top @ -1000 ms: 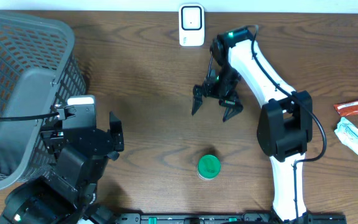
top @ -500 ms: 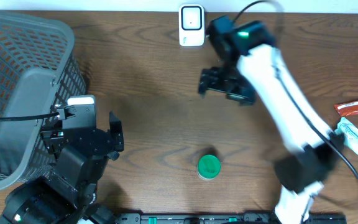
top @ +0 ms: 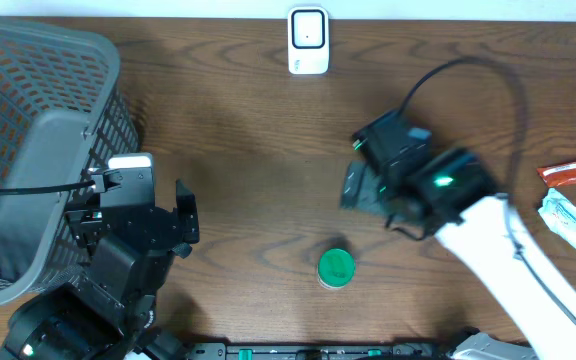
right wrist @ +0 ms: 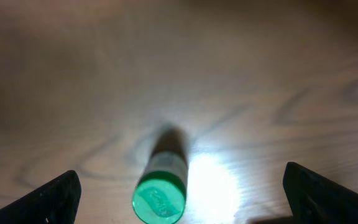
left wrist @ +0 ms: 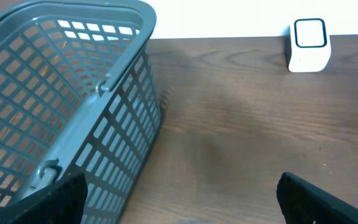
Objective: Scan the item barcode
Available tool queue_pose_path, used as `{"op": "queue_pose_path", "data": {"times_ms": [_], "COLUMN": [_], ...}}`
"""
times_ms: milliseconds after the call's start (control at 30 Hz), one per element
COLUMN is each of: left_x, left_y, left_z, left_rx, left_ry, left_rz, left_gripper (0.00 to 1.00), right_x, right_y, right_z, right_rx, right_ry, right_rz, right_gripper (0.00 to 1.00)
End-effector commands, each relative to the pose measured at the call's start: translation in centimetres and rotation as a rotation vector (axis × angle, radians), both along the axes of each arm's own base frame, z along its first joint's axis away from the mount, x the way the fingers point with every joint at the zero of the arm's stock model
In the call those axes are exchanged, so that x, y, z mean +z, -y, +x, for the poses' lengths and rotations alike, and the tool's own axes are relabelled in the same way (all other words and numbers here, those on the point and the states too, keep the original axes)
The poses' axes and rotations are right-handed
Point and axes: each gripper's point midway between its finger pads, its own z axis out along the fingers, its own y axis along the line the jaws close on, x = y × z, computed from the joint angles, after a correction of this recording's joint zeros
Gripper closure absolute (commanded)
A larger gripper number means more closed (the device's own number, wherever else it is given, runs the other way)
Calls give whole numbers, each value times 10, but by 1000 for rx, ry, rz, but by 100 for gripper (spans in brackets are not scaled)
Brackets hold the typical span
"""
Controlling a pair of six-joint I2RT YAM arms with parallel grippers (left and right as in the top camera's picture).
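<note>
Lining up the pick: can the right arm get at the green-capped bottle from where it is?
Probably yes. The right gripper hangs open above the green-capped bottle, which stands alone on the table and sits framed between the jaws in the wrist view. Nothing lies in between.

Dark brown wood-grain desk (top: 248, 180), smooth, with a soft sheen where the lamp glare falls. Grey moulded-plastic basket (top: 43, 40), matt lattice walls. White plastic scanner (top: 308, 40), glossy face. Container (top: 336, 267) with a smooth green plastic cap. Packets (top: 568, 215) in shiny, crinkled film. Right arm shell (top: 528, 270): smooth white plastic.
</note>
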Motion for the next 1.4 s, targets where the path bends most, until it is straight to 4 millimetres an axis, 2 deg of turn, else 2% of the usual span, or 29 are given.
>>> {"op": "queue_pose_path", "data": {"times_ms": [0,133,267,467,700,867,1000,1133,1300,1367], "left_x": [3,3,3,3,3,3,3,3,3,3], "left_y": [-3,-3,-3,-3,-3,-3,-3,-3,-3,-3], "left_z": [-1,-1,-1,-1,-1,-1,-1,-1,-1,-1], "left_rx": [15,15,15,15,15,15,15,15,15,15], "left_ry": [11,11,11,11,11,11,11,11,11,11], "left_rz": [-1,-1,-1,-1,-1,-1,-1,-1,-1,-1], "left_gripper": [2,2,2,2,2,2,2,2,2,2], "right_x": [-41,-61,-69,-84,-113,-117,-121,-136,-145,-145], "right_y": [-25,-23,-27,-33,-46,-53,-53,-56,-54,-54], "right_z": [-31,-38,-47,-55,-76,-87,-88,-89,-93,-92], "right_rx": [-63,-268,-350,-366,-377,-359,-358,-351,-353,-352], "right_ry": [-169,-246,-315,-336,-385,-397,-378,-377,-386,-378], "right_rz": [123,125,134,127,153,149,135,161,162,165], "right_gripper": [1,1,1,1,1,1,1,1,18,20]}}
